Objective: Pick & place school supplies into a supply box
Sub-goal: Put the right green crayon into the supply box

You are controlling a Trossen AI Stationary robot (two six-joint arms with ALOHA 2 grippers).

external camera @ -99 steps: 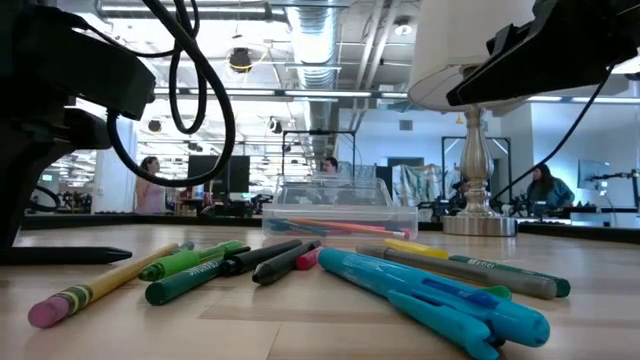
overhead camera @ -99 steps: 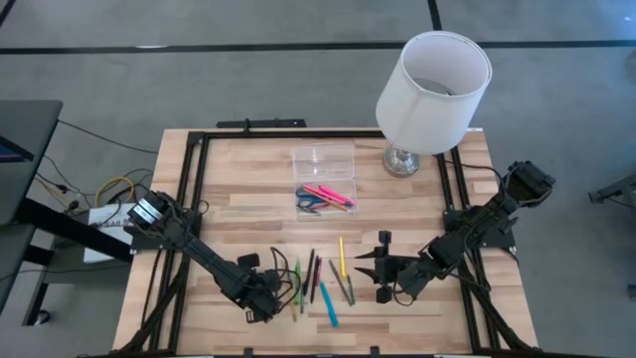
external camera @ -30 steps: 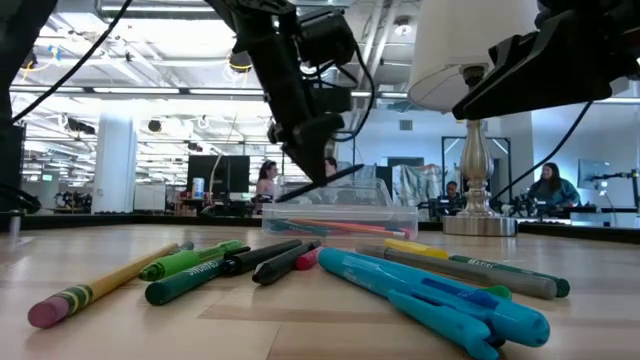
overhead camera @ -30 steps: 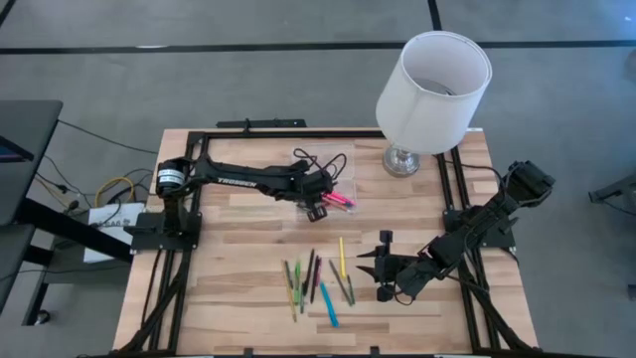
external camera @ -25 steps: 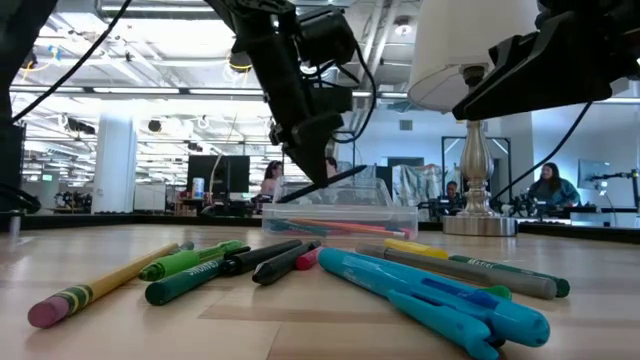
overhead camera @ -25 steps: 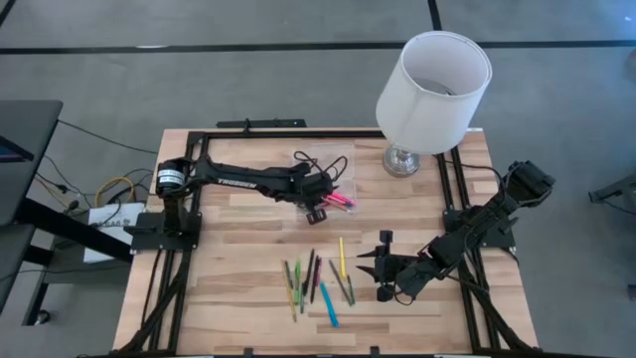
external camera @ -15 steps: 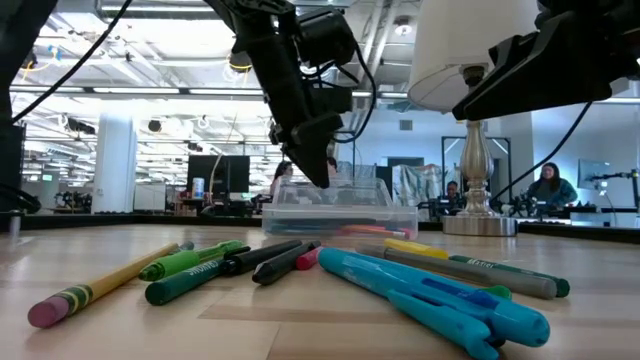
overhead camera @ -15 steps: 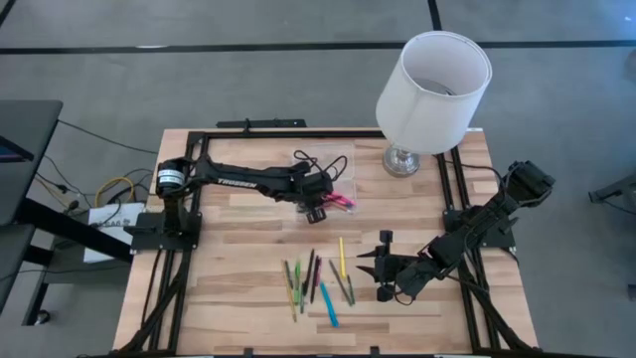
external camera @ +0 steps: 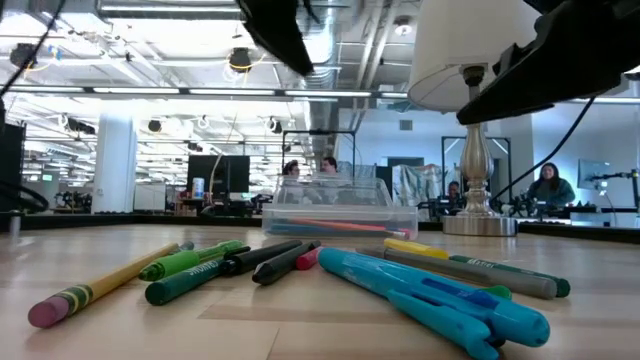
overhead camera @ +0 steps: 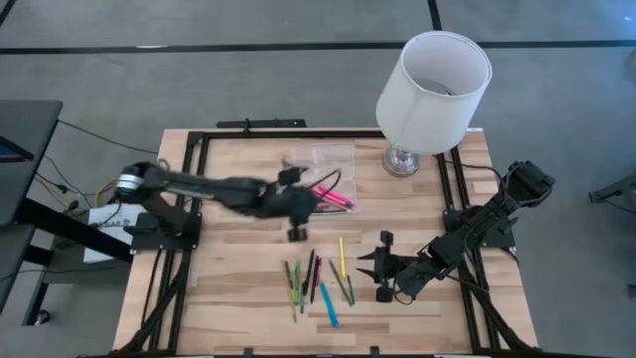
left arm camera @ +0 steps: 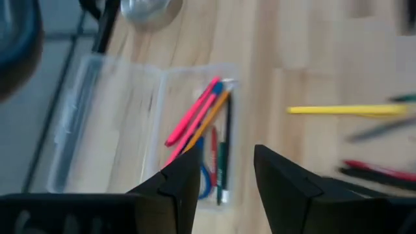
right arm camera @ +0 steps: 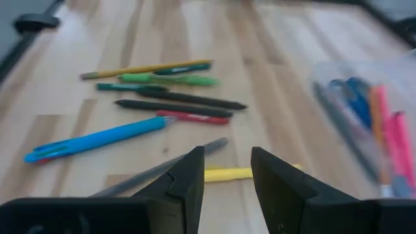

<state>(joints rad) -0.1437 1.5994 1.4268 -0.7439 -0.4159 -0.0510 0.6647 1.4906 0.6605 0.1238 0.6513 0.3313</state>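
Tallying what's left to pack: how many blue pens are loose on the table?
1. The blue pen lies at the loose pile's end farthest from the box. Overlap could hide another.

Wooden tabletop (overhead camera: 238, 298) and its load

We see a clear supply box (overhead camera: 323, 174) near the far edge, a white-shaded lamp (overhead camera: 402, 159) at the far right corner, and loose pens and pencils (overhead camera: 318, 278) toward the near edge.
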